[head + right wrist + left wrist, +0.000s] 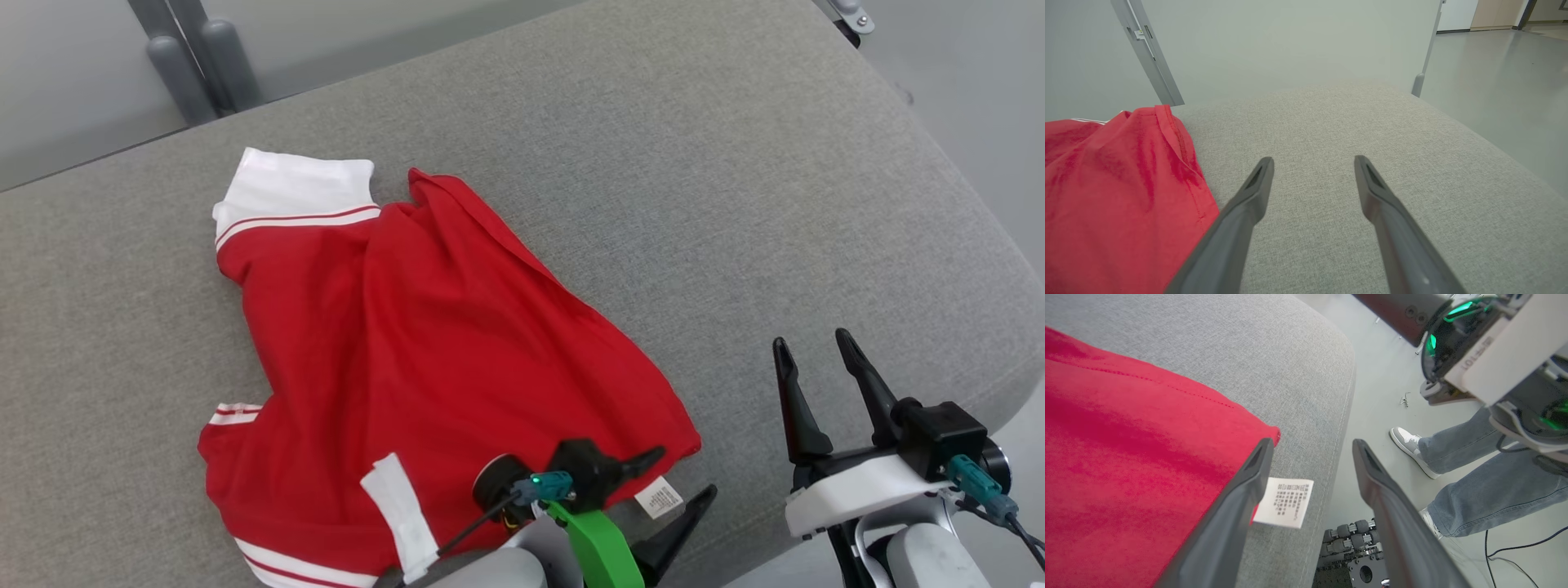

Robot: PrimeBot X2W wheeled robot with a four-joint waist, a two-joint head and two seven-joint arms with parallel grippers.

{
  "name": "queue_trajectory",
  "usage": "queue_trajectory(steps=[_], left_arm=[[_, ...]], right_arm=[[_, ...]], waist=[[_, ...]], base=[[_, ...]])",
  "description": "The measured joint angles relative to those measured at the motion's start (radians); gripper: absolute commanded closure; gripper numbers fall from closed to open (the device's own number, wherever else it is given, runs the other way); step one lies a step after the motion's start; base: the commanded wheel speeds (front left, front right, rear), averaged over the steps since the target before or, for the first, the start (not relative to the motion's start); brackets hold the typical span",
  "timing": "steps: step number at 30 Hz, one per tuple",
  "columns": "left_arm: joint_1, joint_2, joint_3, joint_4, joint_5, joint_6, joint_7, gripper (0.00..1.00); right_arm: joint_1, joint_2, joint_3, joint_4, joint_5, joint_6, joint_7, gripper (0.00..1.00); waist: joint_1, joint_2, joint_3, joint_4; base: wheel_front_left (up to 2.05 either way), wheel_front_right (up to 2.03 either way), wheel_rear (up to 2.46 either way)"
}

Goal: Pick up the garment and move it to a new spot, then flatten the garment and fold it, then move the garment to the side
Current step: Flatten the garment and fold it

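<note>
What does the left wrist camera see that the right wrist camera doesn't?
Left wrist view: a white label poking out from the red shirt, plus a person's jeans and shoe. Right wrist view: a grey post and pale wall behind the grey cushion. Both: the red shirt lying on the grey cushion; the left gripper and right gripper are each open.

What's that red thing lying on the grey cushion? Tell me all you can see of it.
A red garment, a short-sleeved shirt of soft knit-looking cloth, with a white collar and white-striped sleeve trims. It lies spread but rumpled on the grey cushion, not yet folded. A white care label sticks out at its near hem corner. The left end effector stands open at that corner, gripping nothing; whether a finger touches the cloth is unclear.
</note>
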Motion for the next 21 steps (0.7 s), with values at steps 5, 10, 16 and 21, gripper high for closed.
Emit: queue_trajectory(steps=[5, 10, 16, 21], left_arm=[[0.036, 0.074, 0.109, -0.095, -0.01, 0.091, -0.076, 0.0], [0.134, 0.199, 0.276, -0.231, -0.001, 0.249, -0.101, 0.0], [0.333, 0.281, 0.542, -0.384, 0.082, 0.37, -0.107, 0.0], [0.464, 0.296, 0.623, -0.357, 0.101, 0.353, -0.107, 0.0]], right_arm=[[0.033, -0.008, -0.017, -0.006, -0.008, 0.0, 0.0, 0.0], [0.062, -0.015, -0.031, -0.019, -0.018, 0.0, 0.0, 0.0], [0.081, -0.03, -0.03, -0.028, -0.026, 0.0, 0.0, 0.0], [0.092, -0.04, -0.022, -0.029, -0.026, 0.0, 0.0, 0.0]], waist=[[0.0, 0.0, -0.03, 0.037], [0.0, 0.0, -0.07, 0.089], [0.0, 0.0, -0.116, 0.161], [0.0, 0.0, -0.142, 0.217]], base=[[0.0, 0.0, 0.0], [0.0, 0.0, 0.0], [0.0, 0.0, 0.0], [0.0, 0.0, 0.0]])
